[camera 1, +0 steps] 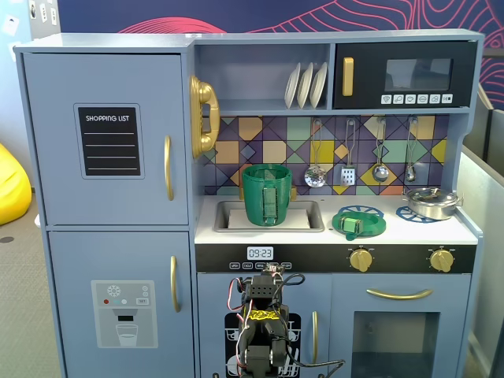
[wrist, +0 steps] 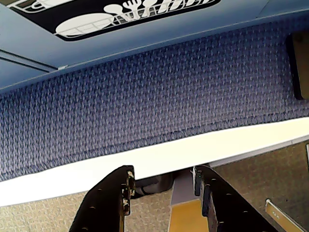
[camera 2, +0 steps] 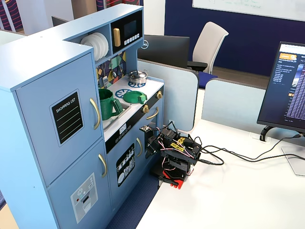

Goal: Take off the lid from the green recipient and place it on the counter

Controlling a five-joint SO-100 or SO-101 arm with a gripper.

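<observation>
One lid (camera 1: 358, 224), a flat round bright-green disc with a small block knob, lies on a printed burner ring of the white worktop (camera 1: 394, 233). One tall dark-green pot (camera 1: 266, 194) stands open-topped in the sink, strap handle forward. One steel pot (camera 1: 431, 202) sits on the other ring in a fixed view. The pincer (wrist: 161, 181) is empty and moderately spread above woven blue carpet. Three plates (camera 1: 306, 85) stand upright on the shelf.

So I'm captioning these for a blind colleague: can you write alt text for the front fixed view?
A grey-blue toy kitchen: the green recipient stands open in the sink, and the lid lies on the counter over a burner ring. A steel pot sits at right; the robot arm is folded low in front.
</observation>
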